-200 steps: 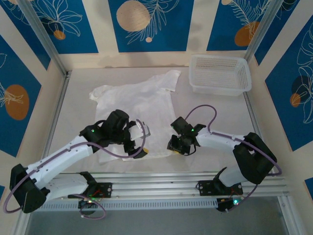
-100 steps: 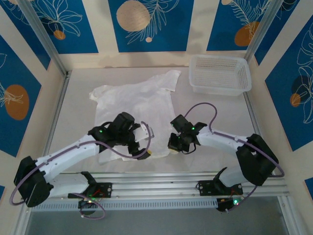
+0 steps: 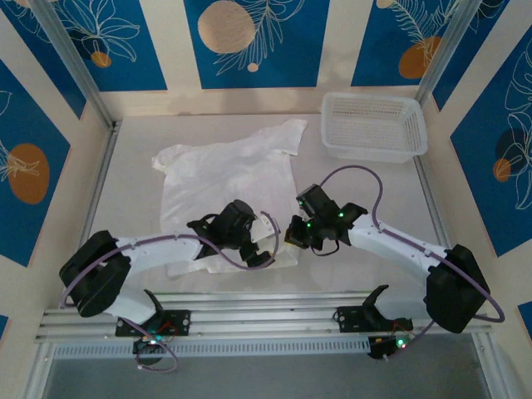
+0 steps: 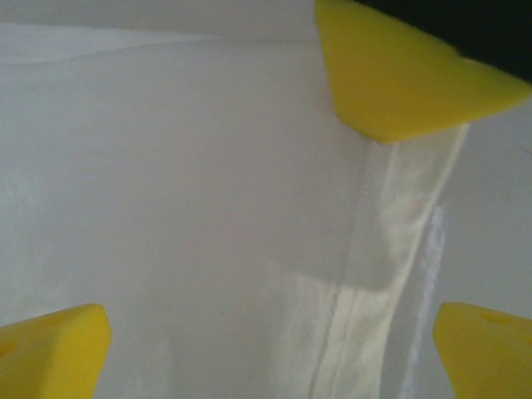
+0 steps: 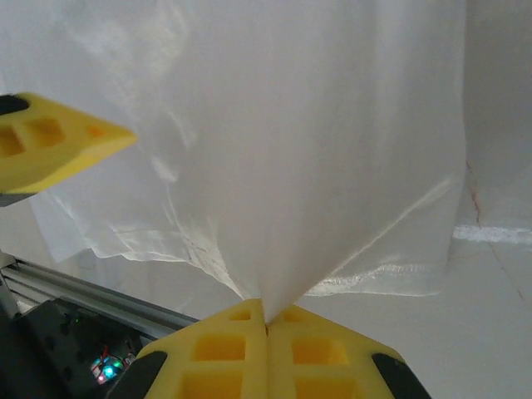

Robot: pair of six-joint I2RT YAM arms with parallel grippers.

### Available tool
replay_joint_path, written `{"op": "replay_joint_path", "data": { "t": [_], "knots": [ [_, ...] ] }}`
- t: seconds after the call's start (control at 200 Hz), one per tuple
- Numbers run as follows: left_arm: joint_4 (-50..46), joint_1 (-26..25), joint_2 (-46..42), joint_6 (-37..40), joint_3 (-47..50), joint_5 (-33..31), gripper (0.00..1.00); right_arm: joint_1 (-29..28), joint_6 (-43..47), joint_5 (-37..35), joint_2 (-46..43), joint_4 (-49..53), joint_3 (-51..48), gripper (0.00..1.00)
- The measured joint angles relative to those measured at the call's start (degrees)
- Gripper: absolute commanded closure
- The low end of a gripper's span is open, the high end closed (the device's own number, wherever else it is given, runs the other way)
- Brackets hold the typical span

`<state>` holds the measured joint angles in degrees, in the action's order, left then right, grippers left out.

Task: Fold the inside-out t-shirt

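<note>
The inside-out t-shirt (image 3: pixel 229 179) is lying spread on the white bench (image 3: pixel 366 195), left of centre. Its left edge is running well clear of the left wall, while bare bench is opening up to its right. The far right corner is being taken up by a mesh basket (image 3: pixel 371 151), sitting close beside the cloth. There is one shirt, one basket and two arms. The shirt's long axis is running from near to far, sleeves at the far end and hem pointing toward the arm bases. The right arm (image 3: pixel 391 241) is reaching in low over the near right hem corner, its jaws pressed together on a pinch of hem (image 5: pixel 274 274) and tenting the cloth upward. The left arm (image 3: pixel 162 248) is stretching along the near hem, its jaws standing wide apart over a seam (image 4: pixel 349 307), just beside the right pair.
</note>
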<state>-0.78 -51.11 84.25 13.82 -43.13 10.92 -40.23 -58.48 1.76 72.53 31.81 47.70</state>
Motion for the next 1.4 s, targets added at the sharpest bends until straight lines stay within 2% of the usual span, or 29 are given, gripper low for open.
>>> {"op": "replay_joint_path", "data": {
  "t": [0.23, 0.325, 0.595, 0.705, 0.905, 1.14, 1.18, 1.22, 1.31, 1.375, 1.4],
  "knots": [
    [2.8, -1.2, 6.1, 0.0, -0.1, -4.7, 0.01, 1.0, 0.0, 0.4, -0.5, 0.9, 1.5, 1.00],
    [3.8, -2.1, 6.9, -1.2, 0.0, -10.9, 0.01, 1.3, 0.0, 0.6, -0.7, 1.0, 1.9, 1.00],
    [6.8, -2.1, 3.7, -4.2, 3.7, -33.8, 0.05, 2.5, 0.0, 0.8, -2.2, 2.2, 1.9, 1.00],
    [6.6, -0.7, 1.9, -6.3, 4.4, -39.1, 0.07, 3.2, 0.2, 0.9, -3.1, 2.7, 1.9, 1.00],
    [5.5, 3.9, -3.8, -11.5, 6.0, -42.7, 0.12, 4.4, 0.4, 0.8, -5.3, 3.9, 1.1, 1.00],
    [2.2, 10.5, -8.4, -18.6, 7.5, -42.6, 0.17, 6.1, 0.4, 0.5, -7.4, 5.1, -0.1, 1.00],
    [1.6, 10.9, -8.4, -19.6, 7.5, -42.6, 0.21, 6.4, 0.4, 0.1, -7.7, 5.5, -0.3, 1.00],
    [1.1, 11.1, -8.4, -20.4, 7.5, -42.6, 0.32, 6.8, 0.4, -0.4, -8.3, 5.9, -0.5, 1.00],
    [-0.1, 11.3, -9.1, -21.4, 7.6, -41.7, 0.69, 7.9, 0.4, -1.2, -10.6, 6.5, -1.5, 1.00],
    [-1.0, 11.4, -10.7, -20.4, 7.6, -38.2, 0.83, 8.6, 0.4, -1.6, -12.2, 6.9, -1.9, 0.91],
    [-1.3, 11.4, -11.5, -19.5, 7.6, -36.3, 0.89, 8.7, 0.5, -1.6, -12.5, 6.8, -1.9, 0.83]
  ]
}}
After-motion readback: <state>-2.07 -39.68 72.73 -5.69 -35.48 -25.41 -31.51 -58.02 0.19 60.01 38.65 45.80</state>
